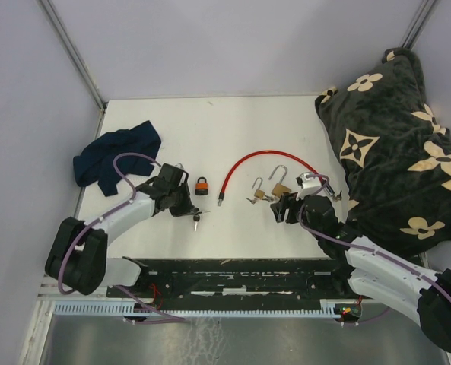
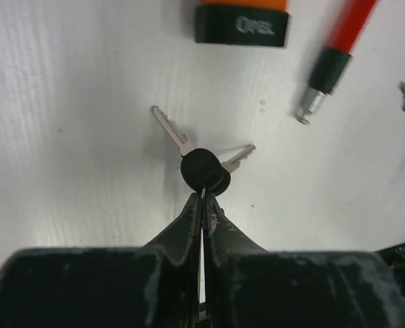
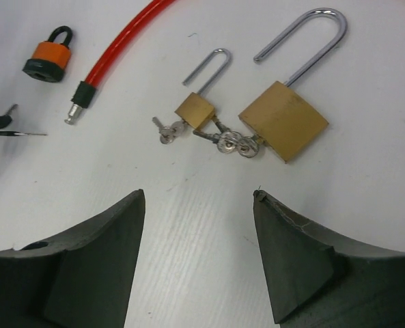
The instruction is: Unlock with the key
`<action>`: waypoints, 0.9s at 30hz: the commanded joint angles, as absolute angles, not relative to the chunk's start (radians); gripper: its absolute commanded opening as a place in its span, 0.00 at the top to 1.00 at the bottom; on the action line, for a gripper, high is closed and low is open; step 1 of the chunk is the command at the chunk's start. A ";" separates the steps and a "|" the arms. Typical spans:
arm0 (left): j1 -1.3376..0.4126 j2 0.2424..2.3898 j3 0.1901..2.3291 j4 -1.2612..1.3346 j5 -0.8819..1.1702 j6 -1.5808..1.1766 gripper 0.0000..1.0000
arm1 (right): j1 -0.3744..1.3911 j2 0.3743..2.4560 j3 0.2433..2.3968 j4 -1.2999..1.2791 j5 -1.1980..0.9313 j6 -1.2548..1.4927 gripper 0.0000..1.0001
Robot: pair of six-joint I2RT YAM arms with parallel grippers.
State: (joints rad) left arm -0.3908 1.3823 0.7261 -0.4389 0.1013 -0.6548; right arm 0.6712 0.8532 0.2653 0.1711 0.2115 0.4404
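Bright metal keys (image 2: 171, 130) with matt black plastic heads (image 2: 203, 169).

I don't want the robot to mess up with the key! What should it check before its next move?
1. Left tool shut on the black keys: ok.
2. Keys up off the table: ok.
3. Orange padlock close by, with nothing on top: ok.
4. Orange padlock held steady: not ok. The right tool is open above the brass padlocks, away from it.
5. Keyhole facing the keys: cannot tell.
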 commanded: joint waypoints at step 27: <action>-0.732 1.250 0.570 -0.052 0.110 -0.740 0.47 | 0.850 1.176 0.603 0.043 0.041 0.540 0.29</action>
